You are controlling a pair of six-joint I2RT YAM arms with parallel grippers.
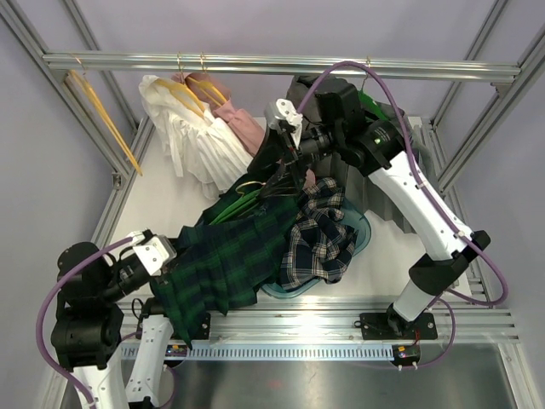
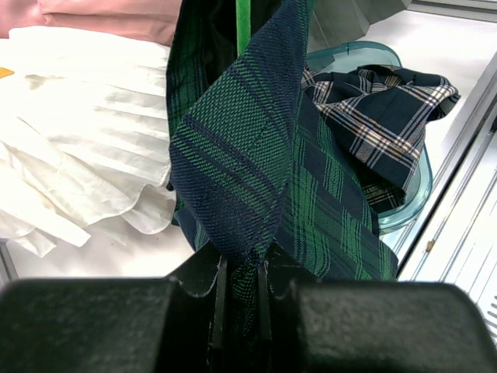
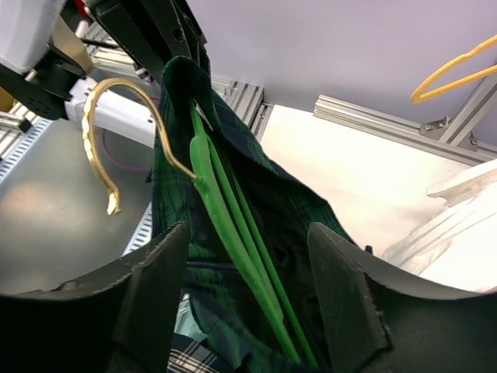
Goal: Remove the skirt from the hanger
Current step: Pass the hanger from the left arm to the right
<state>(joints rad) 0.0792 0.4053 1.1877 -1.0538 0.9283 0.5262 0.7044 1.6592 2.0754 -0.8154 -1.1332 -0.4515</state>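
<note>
The skirt (image 1: 230,256) is dark green and navy plaid and stretches from the hanger down to the left arm. My left gripper (image 1: 173,266) is shut on a fold of the skirt (image 2: 233,155); in the left wrist view the left gripper (image 2: 241,272) pinches the cloth between both pads. The hanger (image 3: 208,198) is green with a gold hook (image 3: 97,128), and the skirt (image 3: 175,155) still drapes over it. My right gripper (image 3: 248,233) stands open with one finger on each side of the hanger's green bars, not touching them. In the top view the right gripper (image 1: 281,175) sits just above the hanger (image 1: 243,194).
A teal bin (image 1: 362,234) beside the skirt holds a navy-and-white plaid garment (image 1: 319,239). A white pleated garment (image 1: 200,145) and a pink one (image 1: 234,115) hang from the top rail (image 1: 281,64). Yellow hangers (image 1: 106,119) hang at the back left.
</note>
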